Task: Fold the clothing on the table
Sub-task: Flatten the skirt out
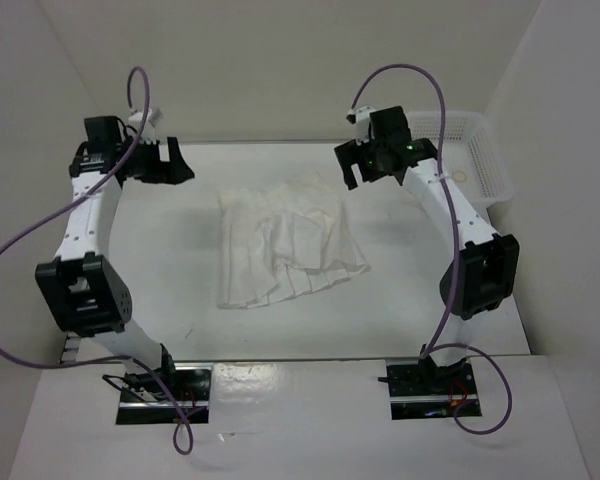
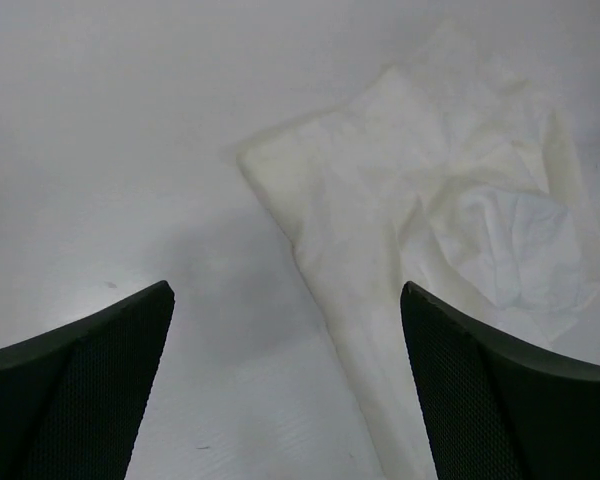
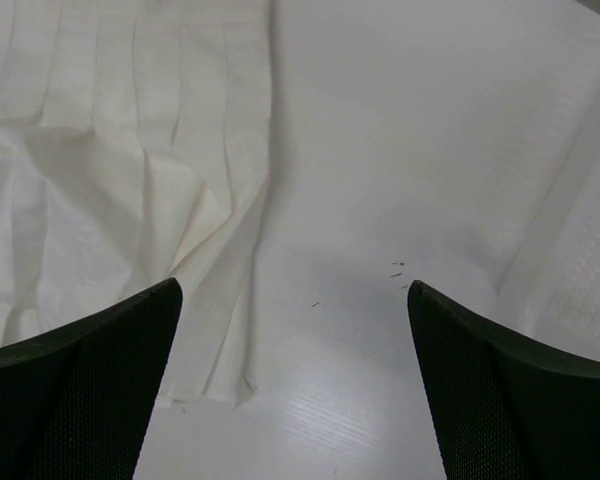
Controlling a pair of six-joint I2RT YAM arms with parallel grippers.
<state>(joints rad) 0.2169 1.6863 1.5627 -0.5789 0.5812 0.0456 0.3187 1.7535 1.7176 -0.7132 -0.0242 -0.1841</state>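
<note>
While the left gripper [image 1: 183,166] hovers spread wide and empty, the skirt [image 1: 288,250] lies crumpled in the middle of the table [image 1: 180,290]; the right gripper [image 1: 352,170] hangs equally spread, with a mesh basket [image 1: 477,150] behind it at the far right.

A: Skirt status?
B: I've got 1 white pleated skirt [image 1: 285,245] lying on the table [image 1: 180,300], roughly mid-table. Thin soft fabric, rumpled, 1 layer lapped loosely over another.
A: Pleats?
B: They show along the near hem and the right side as straight narrow creases. The far part is crumpled into soft bumps. The left edge runs fairly straight, and the near right corner flares out.
A: Folded in 2?
B: Can't tell from my views.
A: Table?
B: Matte white, flat. The skirt sits wholly on it, away from every edge.
</note>
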